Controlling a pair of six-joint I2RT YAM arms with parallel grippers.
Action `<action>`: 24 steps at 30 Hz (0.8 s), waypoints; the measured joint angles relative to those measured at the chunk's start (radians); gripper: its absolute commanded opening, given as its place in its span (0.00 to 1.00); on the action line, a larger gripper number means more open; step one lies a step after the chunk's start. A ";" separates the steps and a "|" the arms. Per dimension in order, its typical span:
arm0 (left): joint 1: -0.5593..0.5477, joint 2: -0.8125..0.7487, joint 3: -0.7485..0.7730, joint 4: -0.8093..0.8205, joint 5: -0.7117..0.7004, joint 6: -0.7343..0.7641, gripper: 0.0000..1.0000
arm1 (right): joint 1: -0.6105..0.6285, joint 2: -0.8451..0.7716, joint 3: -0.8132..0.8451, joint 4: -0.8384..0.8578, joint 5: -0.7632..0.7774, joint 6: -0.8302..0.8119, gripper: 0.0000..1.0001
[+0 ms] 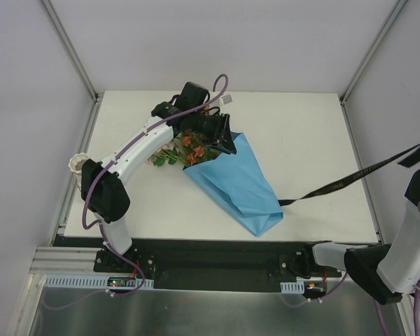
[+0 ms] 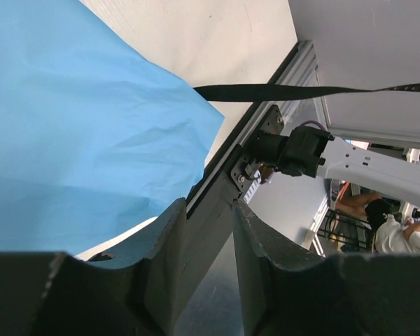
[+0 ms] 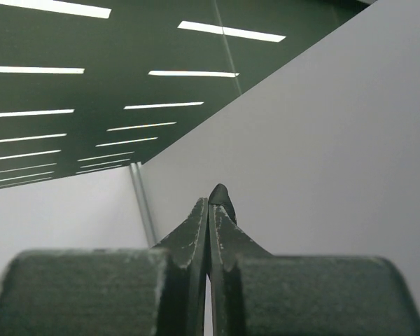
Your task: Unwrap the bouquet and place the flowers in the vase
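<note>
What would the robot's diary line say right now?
left pincer: open by blue paper | right pincer: shut on ribbon, taut | flowers: lying in paper | vase: no flowers

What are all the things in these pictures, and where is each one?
table: one, white, under everything.
blue paper: one sheet, blue, lying in a cone mid-table, narrow end toward the arms' bases.
flowers: one bunch, pink and rust-orange with green leaves, at the paper's wide end.
vase: one, white, at the table's left edge, partly hidden by the left arm.
ribbon: one, black, stretched from the paper's narrow end to the right gripper.
small square thing: one, pale, near the far edge; too small to tell.
left arm: white and black; left gripper open, over the flowers.
right arm: white and black; right gripper shut on the ribbon.
</note>
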 measured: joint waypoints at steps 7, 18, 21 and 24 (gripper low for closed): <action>0.036 -0.014 -0.036 -0.018 0.016 0.005 0.33 | -0.090 0.024 -0.045 0.065 0.017 -0.064 0.01; 0.091 -0.038 -0.079 -0.024 0.016 0.008 0.35 | -0.254 -0.008 -0.599 -0.233 0.054 0.499 0.01; 0.090 -0.042 -0.081 -0.024 0.016 0.009 0.35 | -0.349 0.002 -0.757 -0.444 -0.023 0.773 0.01; 0.090 -0.045 -0.081 -0.024 0.016 0.010 0.35 | -0.441 -0.005 -0.882 -0.613 -0.117 0.999 0.01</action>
